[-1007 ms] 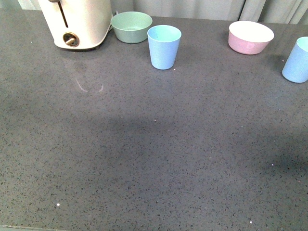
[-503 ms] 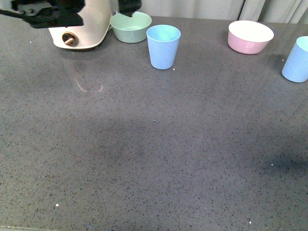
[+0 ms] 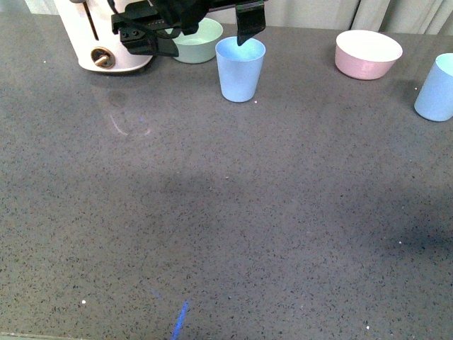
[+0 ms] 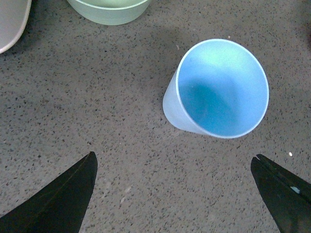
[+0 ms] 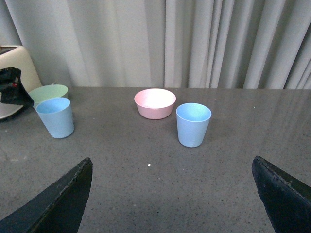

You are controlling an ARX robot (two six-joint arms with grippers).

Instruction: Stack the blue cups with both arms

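Nearest to the robot the gray speckled table (image 3: pixel 233 227) is bare, except for a small blue streak (image 3: pixel 180 320) at the near edge; I cannot tell what it is.

Further away, the left blue cup (image 3: pixel 241 69) stands upright on the table, with its mouth open to above. The left arm (image 3: pixel 170 18) hangs over this area. In the front view one black finger (image 3: pixel 248 21) shows just over the far rim of the cup, and the other is further left, in front of the mint-green bowl (image 3: pixel 204 41). In the left wrist view the left gripper (image 4: pixel 173 162) has its fingers spread wide. The cup lies ahead of the two tips, not between them, and nothing touches it.

The right blue cup (image 3: pixel 435 88) stands upright at the right edge of the front view, well apart from the first cup. The right gripper (image 5: pixel 171 165) shows only in its own wrist view. Its fingers are also wide apart and hold nothing, and the cup stands on the table well beyond the tips.

Behind this cup is the pink bowl (image 3: pixel 369 54). At the far left stands a white appliance (image 3: pixel 99 39), just beside the green bowl. A pale curtain (image 5: pixel 194 43) closes the back.
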